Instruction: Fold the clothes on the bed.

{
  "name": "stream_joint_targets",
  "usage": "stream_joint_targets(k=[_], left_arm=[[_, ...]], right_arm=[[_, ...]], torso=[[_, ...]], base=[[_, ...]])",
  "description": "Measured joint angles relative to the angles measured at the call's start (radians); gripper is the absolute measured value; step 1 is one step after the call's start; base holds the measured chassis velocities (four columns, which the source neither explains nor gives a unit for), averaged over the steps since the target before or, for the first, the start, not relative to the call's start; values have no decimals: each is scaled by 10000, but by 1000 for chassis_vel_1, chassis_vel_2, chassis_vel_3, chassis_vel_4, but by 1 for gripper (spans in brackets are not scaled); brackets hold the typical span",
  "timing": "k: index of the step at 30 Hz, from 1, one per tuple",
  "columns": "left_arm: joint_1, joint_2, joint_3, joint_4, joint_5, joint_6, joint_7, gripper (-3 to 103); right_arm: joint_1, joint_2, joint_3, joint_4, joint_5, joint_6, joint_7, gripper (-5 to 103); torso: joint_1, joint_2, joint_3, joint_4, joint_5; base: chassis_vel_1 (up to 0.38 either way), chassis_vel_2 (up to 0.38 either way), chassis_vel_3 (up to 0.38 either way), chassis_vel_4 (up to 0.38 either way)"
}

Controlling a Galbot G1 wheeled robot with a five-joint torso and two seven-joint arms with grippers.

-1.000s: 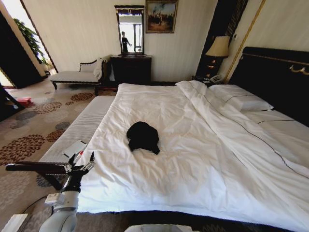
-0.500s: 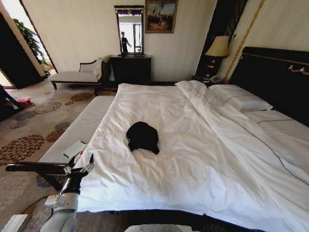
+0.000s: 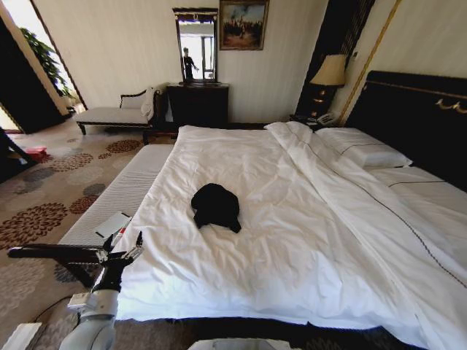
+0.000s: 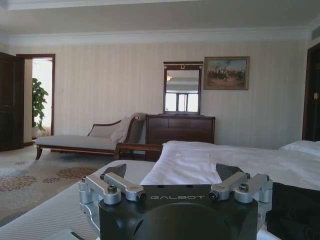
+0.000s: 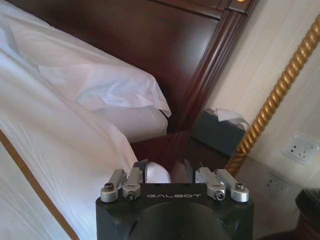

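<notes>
Writing: "GALBOT" on both gripper bodies | left gripper point(image 3: 122, 246) lower left of frame, off bed point(image 3: 292, 219) corner, jaws wide apart, empty | right gripper point(image 5: 166, 172) jaws parted narrowly, empty, near headboard | clothes point(image 3: 216, 205) bunched, centre frame on duvet

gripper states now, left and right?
Left gripper: open, empty, at the bed's foot corner.
Right gripper: open, empty, near the headboard.

i see the large double bed point(image 3: 306, 240) with its rumpled white duvet and dark wooden headboard. on the duvet, toward the foot side, lies the crumpled soft black fabric top point(image 3: 216, 205); white pillows point(image 3: 363, 148) rest against the headboard.
</notes>
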Motion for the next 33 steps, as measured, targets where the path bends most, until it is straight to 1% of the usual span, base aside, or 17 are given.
stream_joint_targets(k=[1, 3, 4, 6, 7, 9, 10, 12, 13, 14, 15, 16, 17, 22, 29, 33], left_arm=[[14, 0, 1, -10, 9, -6, 0, 100], [30, 0, 7, -22, 23, -11, 0, 100], [45, -7, 21, -48, 45, -14, 0, 100], [68, -29, 51, -128, 96, -17, 1, 100], [68, -29, 51, -128, 96, -17, 1, 100], [67, -30, 56, -181, 144, -17, 5, 100], [67, -30, 56, -181, 144, -17, 5, 100], [78, -18, 53, -218, 181, -14, 4, 100], [85, -15, 51, -232, 192, -9, 4, 100], [88, -14, 49, -246, 213, 0, 4, 100], [88, -14, 49, -246, 213, 0, 4, 100], [87, -16, 46, -272, 241, 17, 3, 100], [82, -22, 39, -300, 268, 35, -3, 100], [73, -40, 7, -353, 335, 102, -37, 100], [56, -63, 7, -433, 469, 197, -97, 100], [-5, -61, 41, -480, 559, 256, -142, 100]], right_arm=[[-31, 42, 16, 121, 17, 41, 0, 46], [-54, 97, 38, 270, 35, 104, 6, 46], [-71, 150, 60, 404, 51, 153, 14, 51], [-331, 377, 195, 1216, 288, 209, 28, 62], [-331, 377, 195, 1216, 288, 209, 28, 62], [-593, 547, 333, 2064, 500, 217, 14, 74], [-593, 547, 333, 2064, 500, 217, 14, 74], [-786, 689, 461, 2944, 603, 227, -18, 85], [-836, 730, 491, 3232, 625, 240, -20, 85], [-882, 781, 510, 3561, 634, 278, -22, 90], [-882, 781, 510, 3561, 634, 278, -22, 90], [-940, 847, 513, 3918, 630, 343, -54, 95], [-1010, 900, 512, 4255, 627, 405, -89, 99], [-1224, 970, 482, 5206, 644, 473, -225, 100], [-1322, 833, 369, 6296, 757, 468, -482, 100], [-1252, 852, 1, 7137, 988, 259, -524, 100]], torso=[[0, 0, 0, 0, 0], [0, 0, 0, 0, 0], [0, 0, 0, 0, 1], [0, 0, 0, 3, 2], [0, 0, 0, 3, 2], [0, 0, 0, -1, 1], [0, 0, 0, -1, 1], [0, 0, -1, 0, 1], [0, 0, 0, 1, -1], [0, 1, 0, 2, -1], [0, 1, 0, 2, -1], [0, 0, 0, 3, -1], [0, 0, 0, 1, 2], [0, 0, 0, 1, 2], [0, 0, 0, 1, 0], [0, 0, 0, 2, 1]], base=[[0, 0, 0, 0], [0, 0, 0, 0], [0, 0, 0, 0], [0, 0, 0, 0], [0, 0, 0, 0], [0, 0, 0, 0], [0, 0, 0, 0], [0, 0, 0, 0], [0, 0, 0, 0], [0, 0, 0, 0], [0, 0, 0, 0], [0, 0, 0, 0], [0, 0, 0, 0], [0, 0, 0, 0], [0, 0, 0, 0], [0, 0, 0, 0]])
